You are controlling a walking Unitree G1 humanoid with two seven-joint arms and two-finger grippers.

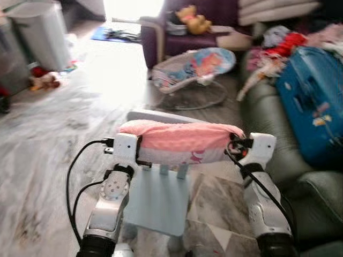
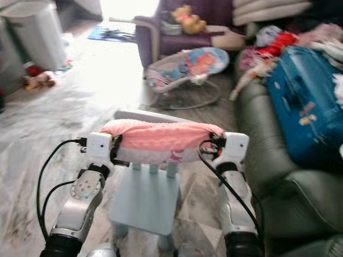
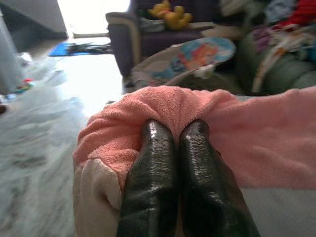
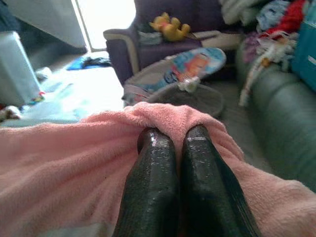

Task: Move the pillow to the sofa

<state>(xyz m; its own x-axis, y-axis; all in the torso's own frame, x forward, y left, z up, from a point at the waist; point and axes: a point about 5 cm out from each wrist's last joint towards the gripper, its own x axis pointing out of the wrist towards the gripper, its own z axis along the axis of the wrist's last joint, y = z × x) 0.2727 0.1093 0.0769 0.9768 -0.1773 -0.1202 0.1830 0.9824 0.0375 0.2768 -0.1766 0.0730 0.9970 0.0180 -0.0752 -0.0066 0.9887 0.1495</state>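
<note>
A pink fleecy pillow (image 1: 179, 140) with a white underside hangs in the air between my two arms, above a small pale-blue chair (image 1: 159, 199). My left gripper (image 3: 174, 136) is shut on its left end, the black fingers (image 3: 150, 177) pinching a fold of pink cloth. At the other end my right gripper (image 4: 173, 138) is shut on the pillow (image 4: 74, 168) in the same way. The dark green sofa (image 1: 273, 134) runs along my right, close to the right arm.
A blue suitcase (image 1: 313, 101) and a heap of clothes (image 1: 281, 45) lie on the sofa. A baby bouncer (image 1: 195, 67) stands ahead on the marble floor (image 1: 48, 144). Behind it is a purple armchair (image 1: 182, 35) with a yellow toy. A white bin (image 1: 40, 32) is far left.
</note>
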